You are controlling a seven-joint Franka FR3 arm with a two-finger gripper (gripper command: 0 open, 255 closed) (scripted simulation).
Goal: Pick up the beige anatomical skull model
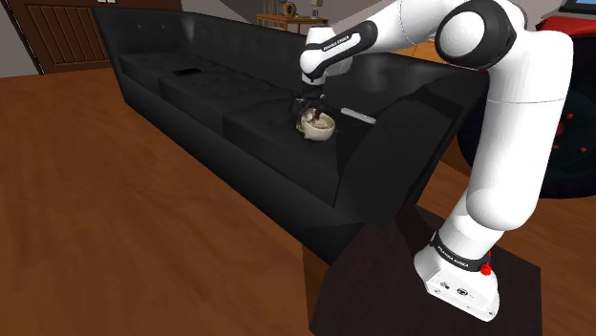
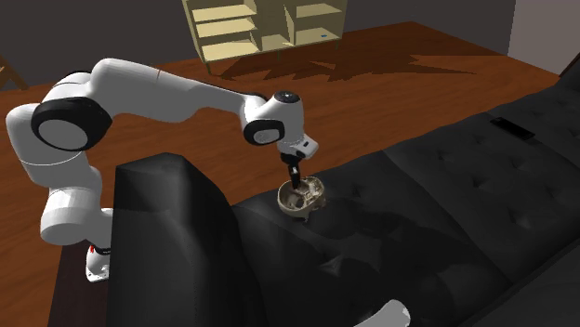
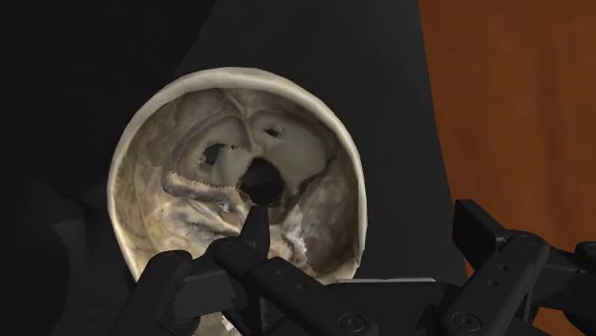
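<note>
**A beige skull on a black sofa, with the gripper right over it**

A big black sofa (image 1: 191, 95) is seen on a brown wood floor (image 1: 115, 220). A white arm (image 1: 516, 115) is stretched out over the sofa's seat. The skull (image 1: 316, 125) is laid on the sofa's end cushion, near the sofa's arm rest, with its open top turned up like a bowl. The black gripper (image 3: 361, 221) is held just over the skull. Its fingers (image 3: 254, 229) are spread apart, not clenched. One finger is dipped inside the hollow and the other is set outside the wall, so the skull is not squeezed.
</note>
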